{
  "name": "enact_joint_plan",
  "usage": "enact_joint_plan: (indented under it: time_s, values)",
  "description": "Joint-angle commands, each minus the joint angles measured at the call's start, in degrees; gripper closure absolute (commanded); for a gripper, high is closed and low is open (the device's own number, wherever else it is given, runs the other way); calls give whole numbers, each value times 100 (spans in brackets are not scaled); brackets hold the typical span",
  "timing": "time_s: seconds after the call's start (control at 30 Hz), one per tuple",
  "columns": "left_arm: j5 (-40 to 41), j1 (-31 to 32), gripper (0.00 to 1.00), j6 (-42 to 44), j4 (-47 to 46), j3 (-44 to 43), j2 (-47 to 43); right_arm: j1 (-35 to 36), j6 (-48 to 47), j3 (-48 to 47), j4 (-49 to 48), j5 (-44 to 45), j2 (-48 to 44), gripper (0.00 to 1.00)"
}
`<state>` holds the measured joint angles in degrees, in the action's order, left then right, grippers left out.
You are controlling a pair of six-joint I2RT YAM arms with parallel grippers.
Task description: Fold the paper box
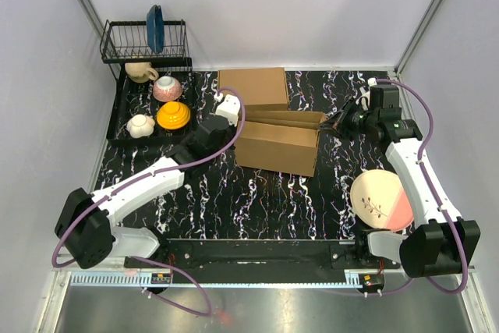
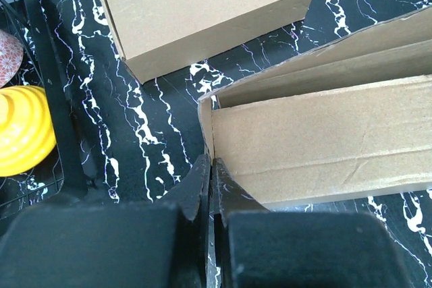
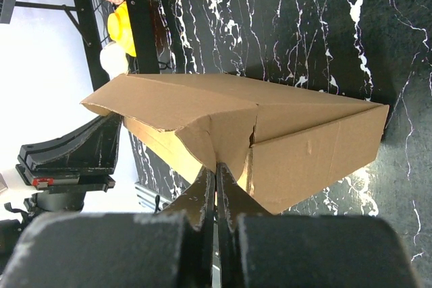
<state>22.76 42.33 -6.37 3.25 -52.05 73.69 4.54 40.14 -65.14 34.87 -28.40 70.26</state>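
Top external view: the paper box [image 1: 277,150] lies at the middle of the black, white-veined surface [image 1: 257,200]. It is plain brown corrugated cardboard and only partly formed. The long near wall stands up, the far panels lean at a slant, and the top is open. The right end is creased into a loose, uneven fold.

Left pincer [image 2: 210,166]: fingers together, clamped on the upright edge at the near left corner of the paper box. Right pincer [image 3: 216,173]: fingers together, pinching the folded flap at the right end.

Surroundings: a closed box [image 1: 253,87] of like cardboard sits just beyond the paper box on the far side, with a narrow strip of surface showing between them. At far left stands a wire dish rack [image 1: 117,40] holding a blue plate [image 1: 155,27]. In front of it, a black tray [image 1: 125,136] carries a beige mug [image 1: 140,72], a pink bowl [image 1: 167,88], a yellow bowl [image 1: 173,115] and a white cup [image 1: 140,125]. A pink-and-cream plate [image 1: 374,200] lies near right, partly under the right arm.
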Motion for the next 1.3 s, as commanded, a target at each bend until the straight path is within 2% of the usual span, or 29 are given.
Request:
enact_joint_plan:
  time_s: [0.0, 0.43, 0.73, 1.27]
  values:
    - [431, -14, 100, 303, 906, -7, 181, -137, 170, -25, -411, -34, -74, 100]
    - [246, -14, 100, 48, 906, -86, 286, 82, -814, 511, -218, 1117, -434, 100]
    - [-79, 4, 100, -373, 818, -51, 119, 495, -885, 748, -235, 1530, -557, 100]
    - [-387, 4, 100, -1506, 256, 599, -293, 874, -718, 1996, -455, 1724, -970, 100]
